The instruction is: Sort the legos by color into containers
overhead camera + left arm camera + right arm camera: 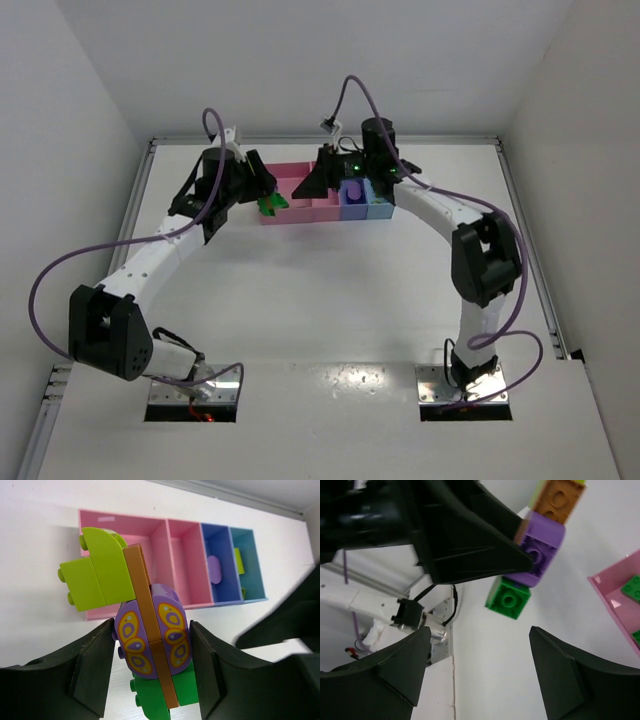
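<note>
My left gripper [152, 645] is shut on a stack of joined legos [150, 640]: a yellow-green brick [97, 572], a purple butterfly-printed brick, a green brick [192, 690] and an orange-brown strip. It holds the stack above the table in front of the wide pink tray [130, 527]. In the top view the left gripper [263, 192] and the stack [270, 204] are at the tray row's left end. My right gripper [480, 640] is open and empty, facing the stack [530, 560]; in the top view it [320, 180] is over the pink trays.
The narrow pink tray [185, 555], purple-blue tray [222, 592] and light blue tray [252, 580] follow to the right. A purple brick [214, 569] lies in the purple-blue tray, a yellow-green brick [239, 560] in the light blue one. Green bricks [632, 587] lie in a pink tray.
</note>
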